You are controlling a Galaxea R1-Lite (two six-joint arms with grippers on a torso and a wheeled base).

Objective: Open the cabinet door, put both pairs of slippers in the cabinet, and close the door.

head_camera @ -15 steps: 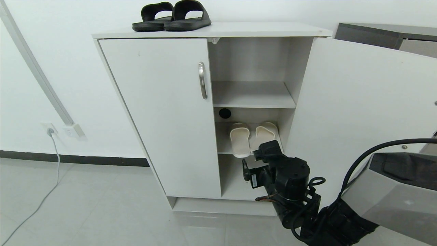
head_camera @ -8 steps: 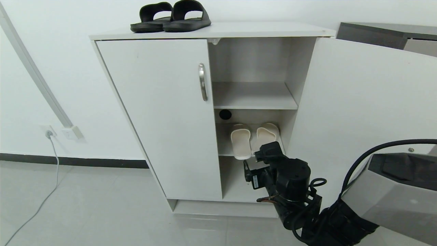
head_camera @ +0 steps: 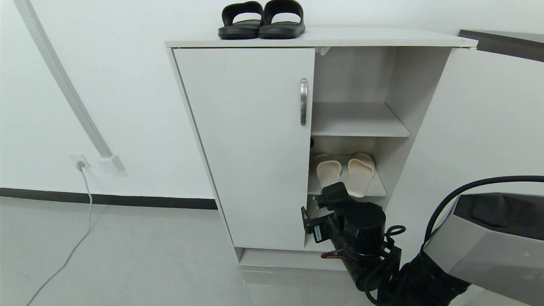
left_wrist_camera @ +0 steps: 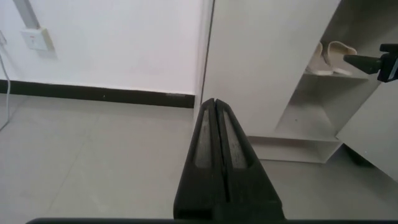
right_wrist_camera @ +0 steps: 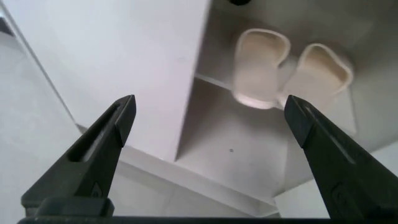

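A black pair of slippers (head_camera: 262, 20) rests on top of the white cabinet (head_camera: 246, 144). The cabinet's right door (head_camera: 480, 127) is swung wide open, while the left door stays closed. On the middle shelf inside lies a cream pair of slippers (head_camera: 344, 172) (right_wrist_camera: 289, 68) (left_wrist_camera: 333, 57). My right gripper (head_camera: 319, 204) (right_wrist_camera: 210, 102) hangs open and empty in front of the opening, just below and short of the cream pair. My left gripper (left_wrist_camera: 215, 106) is shut on nothing, low above the floor and in front of the cabinet's left edge.
The closed door carries a metal handle (head_camera: 303, 102). One shelf (head_camera: 357, 123) sits above the cream pair and a bottom compartment (right_wrist_camera: 236, 155) lies beneath. A wall socket with a cable (head_camera: 78, 162) is at the left. Open tiled floor (head_camera: 127, 255) spreads before the cabinet.
The head camera has moved, so the cabinet shows farther right. Against the cabinet, my right gripper now stands nearer the closed door's edge. The slippers have not moved.
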